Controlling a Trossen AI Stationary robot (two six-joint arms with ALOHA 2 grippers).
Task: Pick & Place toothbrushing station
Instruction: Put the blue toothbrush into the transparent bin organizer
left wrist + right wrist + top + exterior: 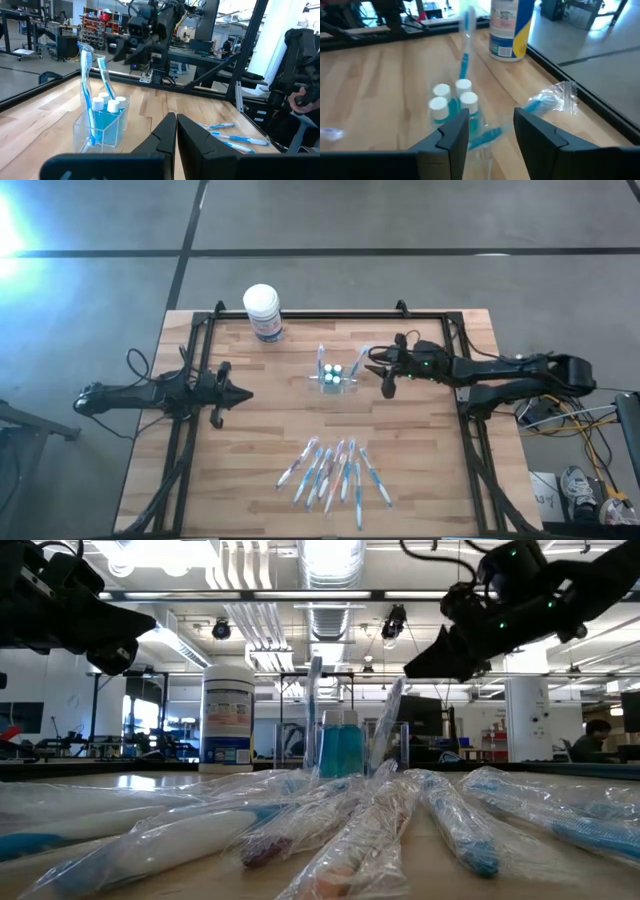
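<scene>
The toothbrushing station [333, 377], a small clear holder, stands on its base at the table's middle. It holds small white-capped bottles [457, 97], an upright toothbrush [85, 70] and a wrapped toothbrush [552, 100] that leans out toward the right. My right gripper [381, 370] hangs open just right of the station and above it. In the right wrist view the gripper [492, 132] has the station beyond its fingers, not between them. My left gripper [245, 393] waits shut at the table's left, pointing level at the station [100, 125].
A white tub with a blue label [262, 312] stands at the far side, left of the middle. Several wrapped toothbrushes [335, 472] lie fanned out near the front edge. Black frame rails [330, 317] run along the far side and both ends of the table.
</scene>
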